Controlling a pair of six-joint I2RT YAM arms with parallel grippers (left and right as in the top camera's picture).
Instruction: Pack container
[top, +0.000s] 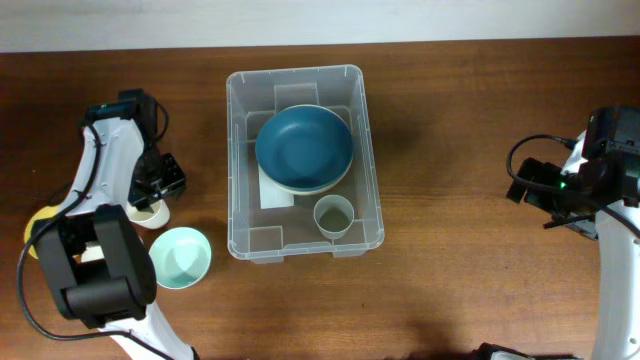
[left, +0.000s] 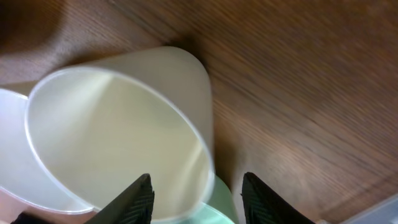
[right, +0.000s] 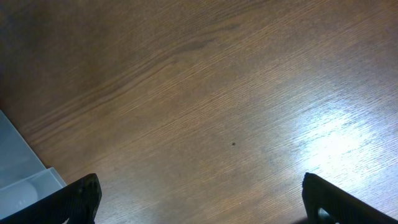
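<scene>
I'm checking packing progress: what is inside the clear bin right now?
The container holds a blue bowl and a small pale cup. A white label peeks from under the bowl; its rest is covered.

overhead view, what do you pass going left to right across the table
yellow dish → cream cup → mint bowl → clear container → right arm

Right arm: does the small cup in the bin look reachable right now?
Probably yes, from above. The small cup stands uncovered in the near right corner of the container, beside the blue bowl, not under it. The right gripper has open, empty jaws.
</scene>
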